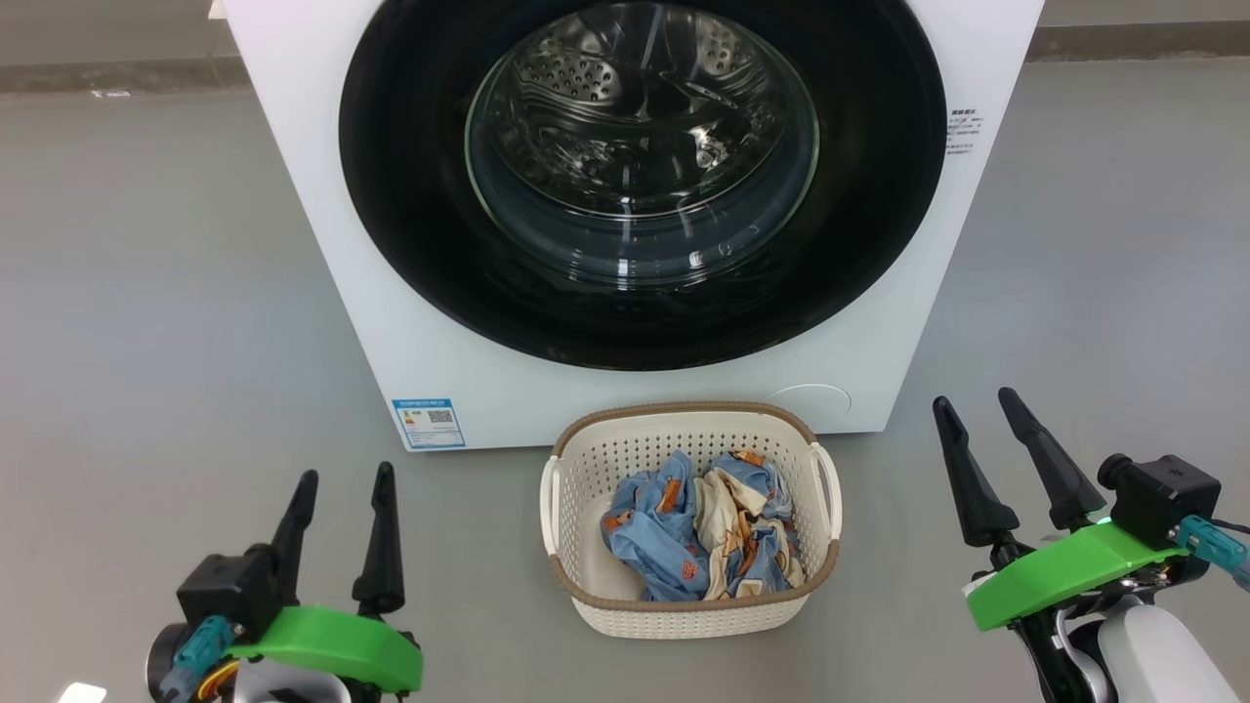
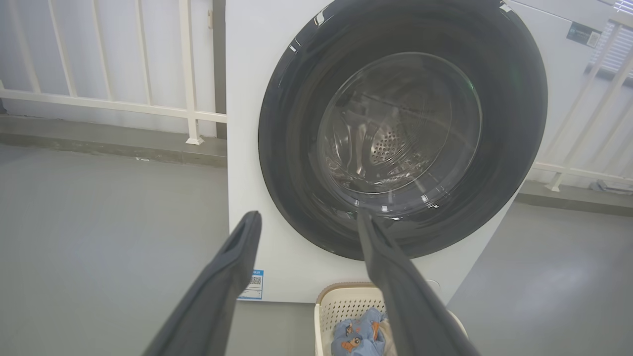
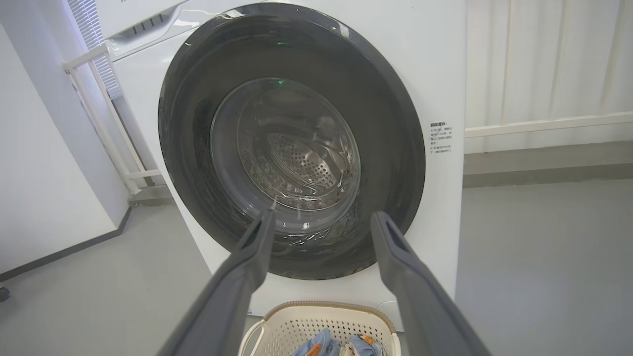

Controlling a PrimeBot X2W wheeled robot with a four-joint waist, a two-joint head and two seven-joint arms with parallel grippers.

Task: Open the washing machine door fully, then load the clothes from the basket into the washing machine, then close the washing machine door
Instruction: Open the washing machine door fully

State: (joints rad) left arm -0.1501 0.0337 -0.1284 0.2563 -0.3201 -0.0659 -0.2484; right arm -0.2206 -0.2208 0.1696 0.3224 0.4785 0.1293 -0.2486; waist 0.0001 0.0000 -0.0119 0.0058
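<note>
The white washing machine [image 1: 322,225] stands ahead with its round black door [image 1: 410,195] shut, and the steel drum shows through the glass. On the floor before it sits the cream basket [image 1: 684,615] holding the blue and cream clothes [image 1: 698,532]. My left gripper [image 1: 344,478] is open at the lower left, well left of the basket. At the lower right my right gripper [image 1: 972,400] is open too, right of the basket. Both hold nothing. The left wrist view has the door [image 2: 509,128] and basket [image 2: 341,309] beyond its fingers [image 2: 222,277]; the right wrist view likewise shows door [image 3: 385,148] and basket [image 3: 301,324].
Grey floor [image 1: 146,322] spreads on both sides of the machine. A white railing [image 2: 188,113] runs behind it on the left, and a white wall [image 3: 44,188] stands off to one side. A blue label [image 1: 428,422] marks the machine's lower left corner.
</note>
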